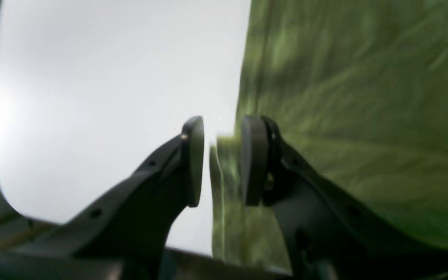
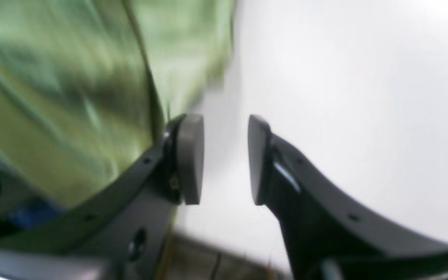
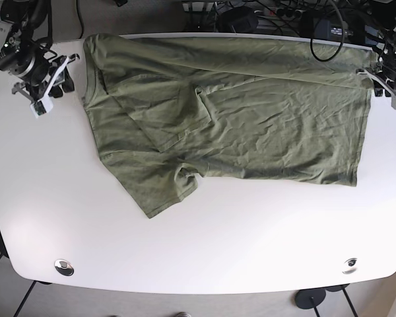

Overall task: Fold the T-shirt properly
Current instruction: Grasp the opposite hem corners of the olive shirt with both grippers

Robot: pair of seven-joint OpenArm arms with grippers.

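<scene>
Both of our wrist pictures are blurry, so small things are hard to see. In the left wrist view our left gripper [image 1: 222, 161] has its two pads a little apart, and a thin edge of the green T-shirt [image 1: 364, 116] lies on the table below the gap, not between the pads. In the right wrist view our right gripper [image 2: 224, 159] is open with nothing but white table [image 2: 344, 97] between the pads, and the shirt [image 2: 53, 97] lies just beside one pad. Only the base view shows the whole shirt [image 3: 237, 119]. It lies spread across the far half of the table [image 3: 204, 251], with one long edge folded over along the far side and one sleeve [image 3: 162, 188] sticking out toward the near side. The left gripper [image 3: 388, 78] is at the shirt's hem corner by the table's side edge, partly cut off by the picture. The right gripper [image 3: 45, 84] is near the neck end, close to the shirt but not touching — that is how it looks from there. The near half of the table is bare white, with two round metal bits [image 3: 64, 267] by its near corners.
</scene>
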